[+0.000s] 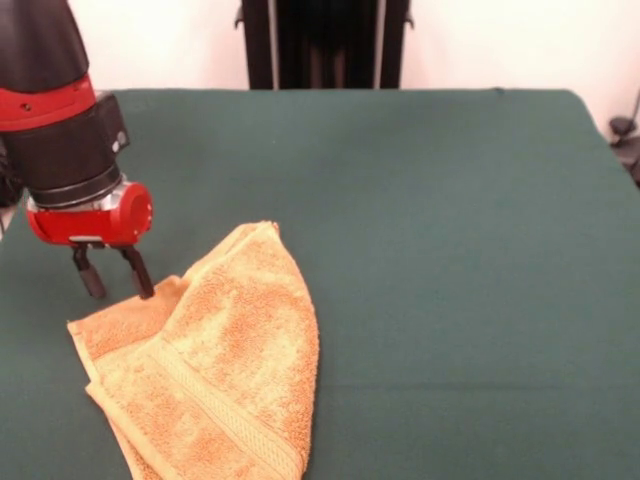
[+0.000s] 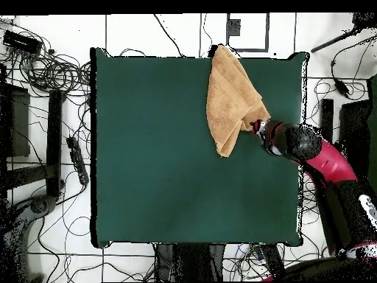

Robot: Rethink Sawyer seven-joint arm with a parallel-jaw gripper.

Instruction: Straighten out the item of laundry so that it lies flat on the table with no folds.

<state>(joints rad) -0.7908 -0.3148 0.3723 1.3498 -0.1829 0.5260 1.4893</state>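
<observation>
Front view: the towel lies folded over itself at the tabletop edge nearest this camera, toward one corner (in the overhead view it slightly overhangs that edge), so it is not yet flat. The gripper hangs at the fold's outer corner, probably to peel it back; its jaws stand slightly parted, one tip touching cloth, gripping nothing.

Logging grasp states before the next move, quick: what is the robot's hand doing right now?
Hand: open, two dark fingers apart, tips above the edge of the folded orange-yellow terry-cloth towel on the dark green felt table, holding nothing.
</observation>
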